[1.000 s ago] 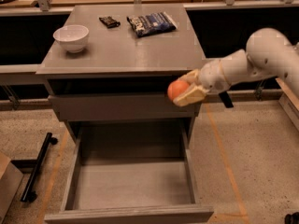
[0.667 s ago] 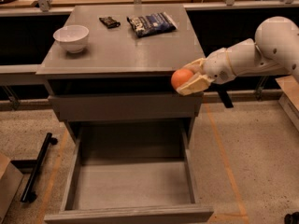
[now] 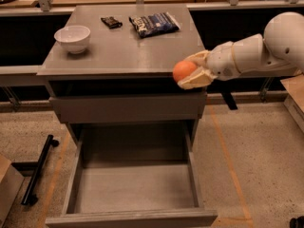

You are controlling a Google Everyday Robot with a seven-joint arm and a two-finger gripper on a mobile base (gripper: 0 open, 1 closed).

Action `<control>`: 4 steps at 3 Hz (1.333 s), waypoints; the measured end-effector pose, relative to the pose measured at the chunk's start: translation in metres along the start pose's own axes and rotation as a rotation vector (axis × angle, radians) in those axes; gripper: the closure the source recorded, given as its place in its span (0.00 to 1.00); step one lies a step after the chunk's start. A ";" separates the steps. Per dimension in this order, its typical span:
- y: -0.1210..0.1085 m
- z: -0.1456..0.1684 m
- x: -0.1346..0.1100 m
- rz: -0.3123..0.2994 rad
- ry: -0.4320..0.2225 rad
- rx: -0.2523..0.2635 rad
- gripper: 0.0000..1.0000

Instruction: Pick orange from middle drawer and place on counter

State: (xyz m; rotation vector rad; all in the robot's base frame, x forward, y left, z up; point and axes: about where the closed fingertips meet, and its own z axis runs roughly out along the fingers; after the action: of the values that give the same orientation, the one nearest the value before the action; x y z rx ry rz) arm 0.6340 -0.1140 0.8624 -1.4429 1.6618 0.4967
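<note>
My gripper (image 3: 186, 71) is shut on the orange (image 3: 183, 71) and holds it at the front right corner of the counter (image 3: 123, 46), about level with its top edge. The pale fingers (image 3: 197, 79) clasp the fruit from above and below. The white arm reaches in from the right. Below, the middle drawer (image 3: 135, 189) is pulled fully out, and its flat grey bottom shows nothing in it.
On the counter stand a white bowl (image 3: 72, 38) at the back left, a small dark packet (image 3: 111, 22) and a blue snack bag (image 3: 153, 24) at the back. A closed grey drawer front (image 3: 126, 108) sits above the open drawer. A black bar (image 3: 38, 170) lies on the floor at left.
My gripper has lifted the orange up and slightly right, from in front of the upper drawer face to the level of the counter's front right corner.
</note>
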 end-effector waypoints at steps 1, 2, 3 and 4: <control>-0.029 -0.001 -0.033 -0.074 -0.009 0.056 1.00; -0.068 0.015 -0.056 -0.125 -0.079 0.071 0.83; -0.105 0.041 -0.055 -0.160 -0.149 0.070 0.63; -0.136 0.059 -0.051 -0.188 -0.216 0.096 0.40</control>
State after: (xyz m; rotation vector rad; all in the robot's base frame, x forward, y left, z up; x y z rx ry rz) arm 0.7803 -0.0734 0.9018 -1.4054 1.3476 0.4444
